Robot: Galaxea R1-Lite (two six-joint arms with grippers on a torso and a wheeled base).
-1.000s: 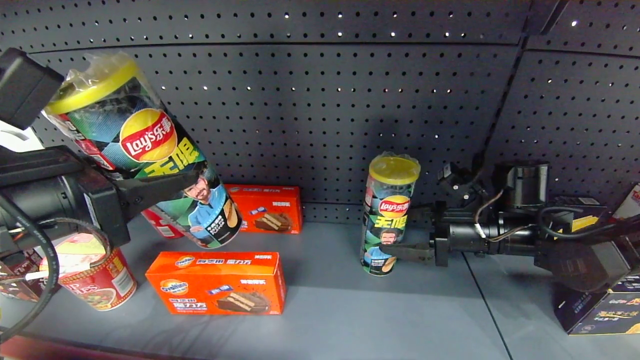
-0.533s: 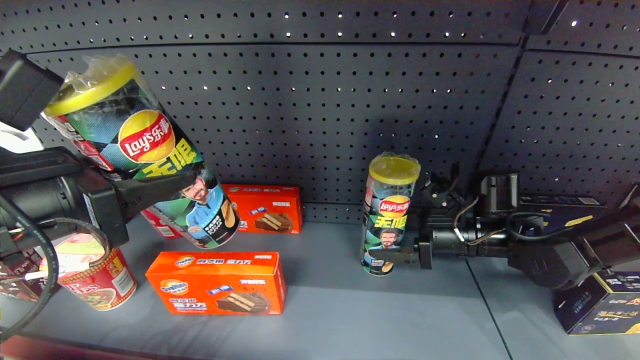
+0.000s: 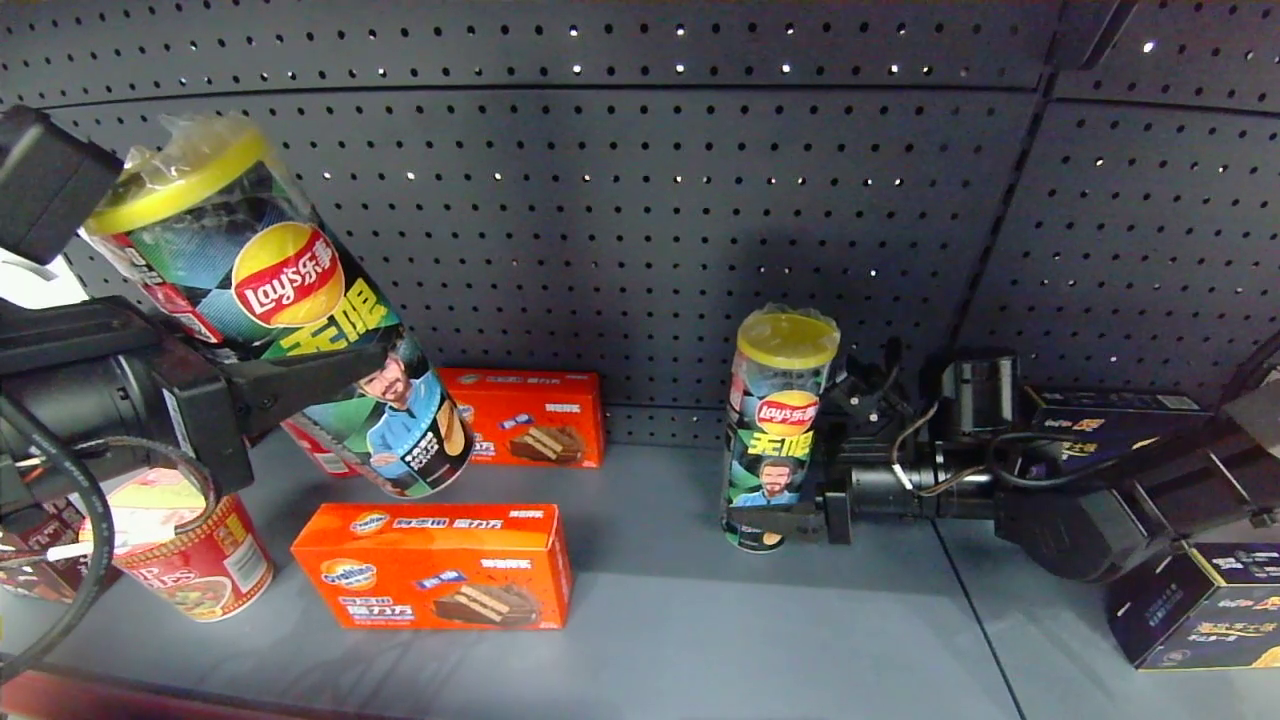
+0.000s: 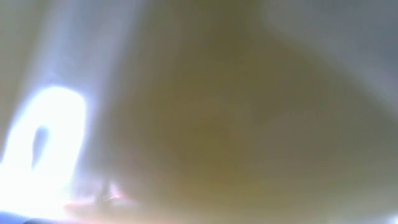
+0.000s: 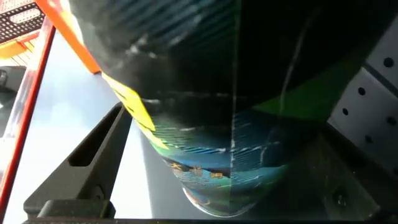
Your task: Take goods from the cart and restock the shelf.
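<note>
Cardboard chip tube is clamped by left fingers | standing tube is straddled loosely by right fingers | light, crushable: mid-body hold advised

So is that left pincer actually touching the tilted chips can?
Touching. The head view shows the left pincer clamped across the tilted chips can, which hangs clear above the shelf.

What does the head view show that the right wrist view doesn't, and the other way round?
Head view alone: the left gripper holding a tilted chip can, two orange cake boxes, a red noodle cup, dark boxes at the right. Right wrist view alone: an orange mesh piece. Both: the upright chip can on the grey shelf, the right gripper with a finger either side of it, the pegboard behind.
</note>
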